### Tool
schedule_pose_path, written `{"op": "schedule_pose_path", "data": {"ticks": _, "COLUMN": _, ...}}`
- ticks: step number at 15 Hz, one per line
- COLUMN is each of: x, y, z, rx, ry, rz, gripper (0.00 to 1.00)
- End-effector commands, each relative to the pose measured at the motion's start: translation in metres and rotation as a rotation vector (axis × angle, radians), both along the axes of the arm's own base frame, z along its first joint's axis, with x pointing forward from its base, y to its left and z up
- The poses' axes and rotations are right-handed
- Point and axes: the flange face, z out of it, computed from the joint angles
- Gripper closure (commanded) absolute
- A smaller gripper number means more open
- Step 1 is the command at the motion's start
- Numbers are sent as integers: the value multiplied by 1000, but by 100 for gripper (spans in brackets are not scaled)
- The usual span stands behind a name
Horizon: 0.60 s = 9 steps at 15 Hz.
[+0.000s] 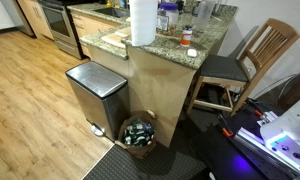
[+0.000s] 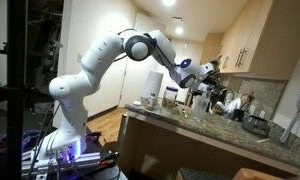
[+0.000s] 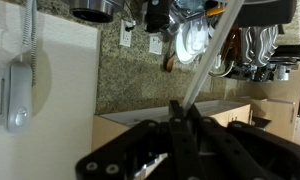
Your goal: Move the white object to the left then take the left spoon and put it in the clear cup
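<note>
In the wrist view my gripper (image 3: pixel 182 108) is shut on the thin silvery handle of a spoon (image 3: pixel 206 58), which sticks out slantwise past the fingertips; its bowl is out of frame. In an exterior view the gripper (image 2: pixel 194 72) hangs raised above the granite counter (image 2: pixel 205 122). A small white lump (image 1: pixel 189 52) lies near the counter's front edge. A clear cup (image 1: pixel 167 16) stands further back, with a jar between it and the paper-towel roll (image 1: pixel 142 22). I cannot tell how close the spoon is to the cup.
Bottles and kitchenware crowd the back of the counter (image 2: pixel 225 103). A steel trash can (image 1: pixel 96 95), a paper bag of bottles (image 1: pixel 140 132) and a wooden chair (image 1: pixel 242 62) stand on the floor. A wall phone (image 3: pixel 18 95) and hanging utensils (image 3: pixel 194 40) show ahead.
</note>
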Motion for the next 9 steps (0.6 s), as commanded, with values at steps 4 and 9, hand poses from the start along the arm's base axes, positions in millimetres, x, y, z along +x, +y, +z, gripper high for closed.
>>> {"op": "schedule_pose_path", "data": {"ticks": 4, "x": 16, "y": 21, "z": -20, "rx": -72, "ry": -32, "rz": 70, "gripper": 100}}
{"op": "schedule_pose_path", "data": {"ticks": 9, "x": 45, "y": 15, "z": -5, "rx": -162, "ry": -94, "rz": 139, "gripper": 100}}
